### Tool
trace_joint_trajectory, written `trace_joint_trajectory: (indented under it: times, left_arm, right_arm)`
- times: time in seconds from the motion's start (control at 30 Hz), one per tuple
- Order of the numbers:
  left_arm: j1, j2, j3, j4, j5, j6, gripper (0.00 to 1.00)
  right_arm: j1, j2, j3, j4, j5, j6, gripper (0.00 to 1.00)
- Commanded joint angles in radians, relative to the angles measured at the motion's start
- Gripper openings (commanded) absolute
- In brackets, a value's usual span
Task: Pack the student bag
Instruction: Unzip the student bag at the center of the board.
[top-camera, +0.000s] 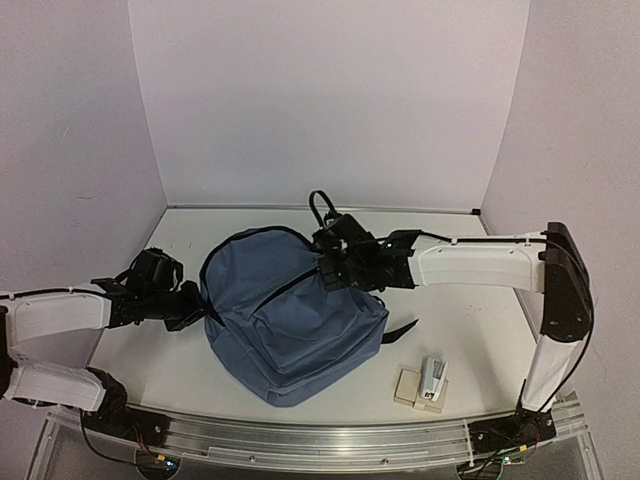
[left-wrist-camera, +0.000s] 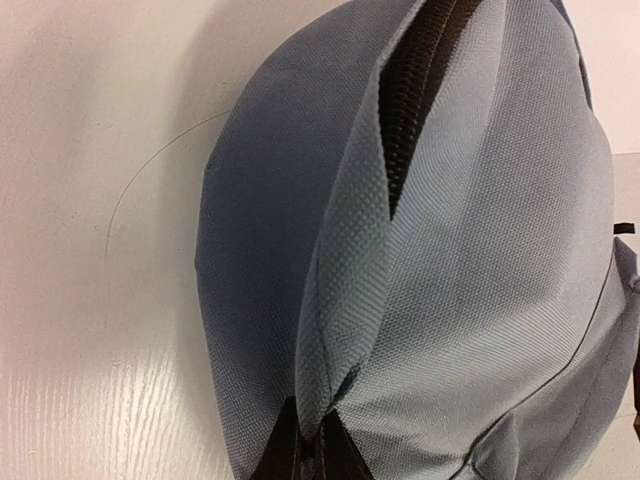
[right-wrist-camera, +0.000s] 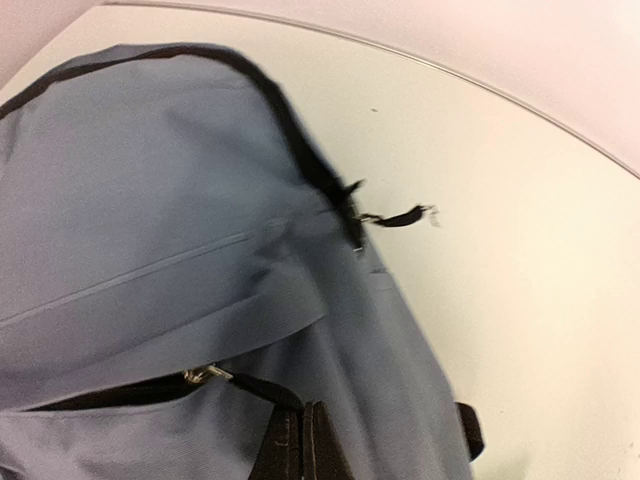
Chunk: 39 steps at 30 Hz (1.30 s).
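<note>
Bag (top-camera: 290, 320) lying mid-table (top-camera: 150, 370), left gripper (top-camera: 203, 312) at the bag's left edge, pinched tight on a fabric fold beside its zip, right gripper (top-camera: 332, 268) over the bag's top, clamped on the dark zip pull (right-wrist-camera: 250, 386), stapler (top-camera: 433, 375) near the bag's right

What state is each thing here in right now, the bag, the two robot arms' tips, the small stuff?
backpack: lying on the table, zip partly open.
left end effector: shut, pinching backpack fabric below the zip opening.
right end effector: shut on the backpack, at a pull cord.
stapler: closed, lying on a beige pad, untouched.
</note>
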<state>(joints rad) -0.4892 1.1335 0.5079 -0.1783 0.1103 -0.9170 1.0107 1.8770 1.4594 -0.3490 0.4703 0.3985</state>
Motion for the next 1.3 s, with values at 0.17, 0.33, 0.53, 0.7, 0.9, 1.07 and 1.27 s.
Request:
trace_joint_trajectory:
  times: [0.17,0.33,0.53,0.7,0.9,1.07,1.27]
  left_arm:
    - [0.009,-0.040,-0.029,0.039,0.048,0.111,0.00]
    - [-0.016,-0.034,-0.024,0.074,0.168,0.181,0.00]
    - [-0.057,-0.058,0.017,-0.020,0.162,0.222,0.25]
    - [-0.058,-0.171,0.108,-0.190,-0.007,0.275,0.72]
    - [-0.064,-0.123,0.266,-0.220,0.048,0.393,0.82]
    - [-0.134,0.045,0.410,-0.185,0.117,0.485,0.88]
    - [-0.252,0.265,0.567,-0.176,0.145,0.577,0.92]
  right_arm:
    - [-0.077,-0.079,-0.046,0.005,0.023,-0.009,0.00]
    - [-0.115,-0.050,-0.022,0.062,-0.013,-0.056,0.00]
    - [-0.145,-0.018,0.055,0.097,-0.113,-0.100,0.06]
    - [-0.144,-0.126,-0.021,0.081,-0.152,-0.059,0.63]
    - [-0.146,-0.296,-0.207,0.054,-0.193,0.099,0.87]
    - [-0.147,-0.376,-0.330,0.063,-0.288,0.246,0.87]
    - [-0.145,-0.392,-0.425,0.124,-0.407,0.345,0.76]
